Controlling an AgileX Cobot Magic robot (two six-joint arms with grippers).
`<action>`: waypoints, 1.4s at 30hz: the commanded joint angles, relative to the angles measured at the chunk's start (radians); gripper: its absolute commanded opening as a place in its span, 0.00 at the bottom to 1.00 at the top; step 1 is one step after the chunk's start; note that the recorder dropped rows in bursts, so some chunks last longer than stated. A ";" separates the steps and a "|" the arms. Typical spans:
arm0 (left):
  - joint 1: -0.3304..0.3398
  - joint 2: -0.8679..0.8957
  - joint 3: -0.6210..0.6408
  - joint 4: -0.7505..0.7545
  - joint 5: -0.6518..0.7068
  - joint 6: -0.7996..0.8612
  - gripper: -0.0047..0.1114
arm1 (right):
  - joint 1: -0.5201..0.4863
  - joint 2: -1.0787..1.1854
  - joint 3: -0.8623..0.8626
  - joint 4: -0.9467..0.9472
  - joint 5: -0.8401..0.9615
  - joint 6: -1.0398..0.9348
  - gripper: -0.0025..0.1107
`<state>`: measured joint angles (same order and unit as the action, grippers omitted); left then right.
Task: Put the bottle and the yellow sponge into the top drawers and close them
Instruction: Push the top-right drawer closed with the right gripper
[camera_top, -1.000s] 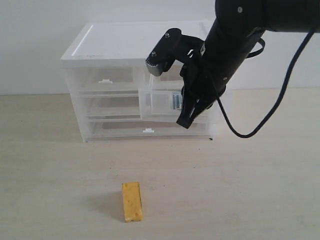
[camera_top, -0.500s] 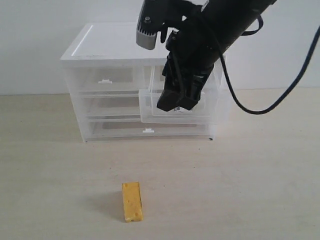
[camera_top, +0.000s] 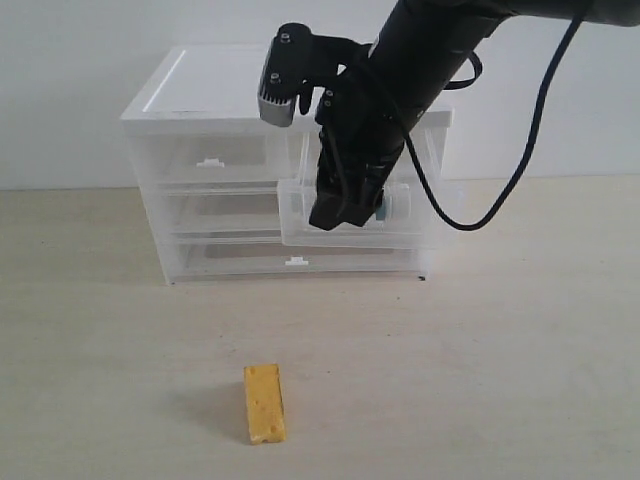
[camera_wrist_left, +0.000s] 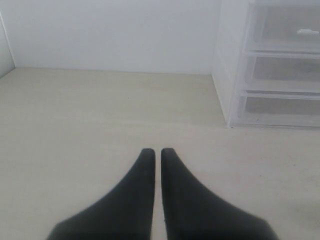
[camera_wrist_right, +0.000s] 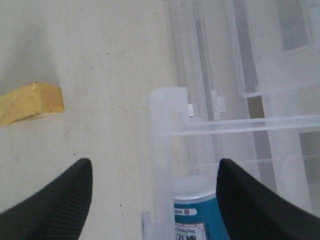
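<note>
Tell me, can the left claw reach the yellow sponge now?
Probably yes: the yellow sponge lies alone on open table, nothing over it. The left claw is shut and must open first.

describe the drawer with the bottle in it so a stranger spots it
Find the white-topped translucent plastic cabinet. In its top row, the right half-width clear drawer is yours: unlike the shut left drawer, it stands pulled out with a teal-labelled white bottle inside.

The exterior view faces the cabinet (camera_top: 210, 190) front across the counter (camera_top: 480, 380), slightly raised. The left wrist view sits low, probably off its side. The right wrist view looks steeply down, close, sharing the yellow sponge (camera_top: 264, 403) and open drawer (camera_top: 298, 222).
</note>
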<state>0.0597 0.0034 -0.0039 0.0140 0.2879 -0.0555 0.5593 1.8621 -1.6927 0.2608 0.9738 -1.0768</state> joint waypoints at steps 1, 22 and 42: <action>0.003 -0.003 0.004 -0.007 -0.003 0.004 0.08 | -0.004 0.008 -0.007 -0.014 -0.004 -0.025 0.55; 0.003 -0.003 0.004 -0.007 -0.003 0.004 0.08 | -0.004 0.006 -0.007 -0.086 0.129 -0.225 0.02; 0.003 -0.003 0.004 -0.007 -0.003 0.004 0.08 | 0.009 -0.005 -0.007 0.013 0.032 -0.318 0.02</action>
<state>0.0597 0.0034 -0.0039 0.0140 0.2879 -0.0555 0.5560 1.8731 -1.6948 0.2352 1.0389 -1.3275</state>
